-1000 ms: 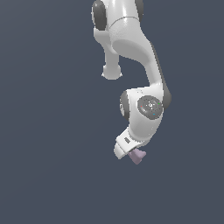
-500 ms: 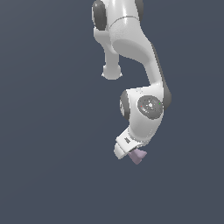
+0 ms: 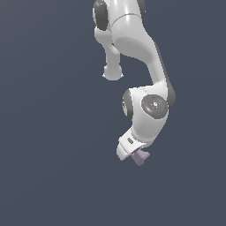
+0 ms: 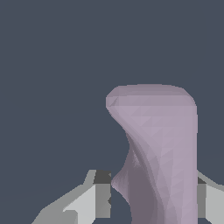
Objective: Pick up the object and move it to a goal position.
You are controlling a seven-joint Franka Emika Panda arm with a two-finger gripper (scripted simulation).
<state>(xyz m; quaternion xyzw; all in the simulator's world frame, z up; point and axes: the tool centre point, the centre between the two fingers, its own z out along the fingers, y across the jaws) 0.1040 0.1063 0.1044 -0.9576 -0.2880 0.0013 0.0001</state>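
The object [image 4: 157, 148] is clamped between the fingers of the gripper [image 3: 137, 155], its long axis projecting straight out beyond the fingertips, below the arm toward the exterior view's right.

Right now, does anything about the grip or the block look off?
Nothing stands out. The lilac curved block sits between the gripper fingers, which touch it on both sides. It pokes out below the arm's end in the exterior view.

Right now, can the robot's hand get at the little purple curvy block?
Yes, it looks so: the small pale purple curved block already sits between the fingers of the hand, which seem shut on it, with nothing in the way.
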